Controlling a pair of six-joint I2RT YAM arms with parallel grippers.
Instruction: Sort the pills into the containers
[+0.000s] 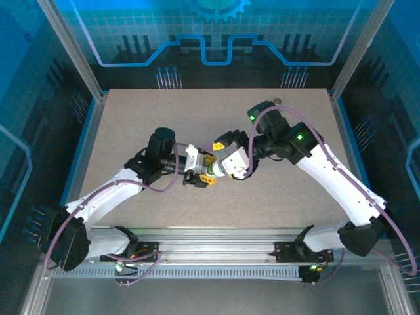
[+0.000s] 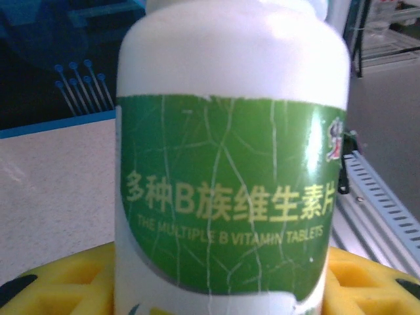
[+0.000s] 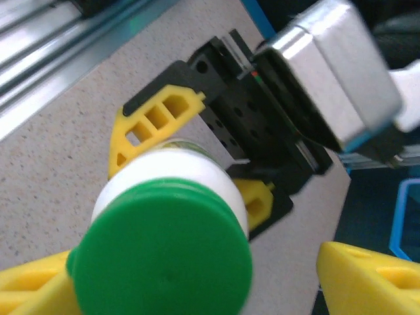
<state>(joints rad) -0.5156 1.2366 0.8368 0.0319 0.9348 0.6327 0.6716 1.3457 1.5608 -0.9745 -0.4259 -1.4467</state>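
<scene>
Left gripper (image 1: 200, 169) grips the white bottle (image 2: 230, 197) over the middle of the table (image 1: 131, 118), facing the right gripper (image 3: 197, 279).

The left jaws are closed on the bottle's body, a yellow finger (image 3: 154, 125) on either side, just below the green label printed "The Multiple B Vitamin Tablets". The green cap (image 3: 164, 256) is on and points toward the right wrist. The right jaws stand open around the cap: one finger (image 3: 367, 275) is clearly apart from it, and the other lies at its edge.
</scene>
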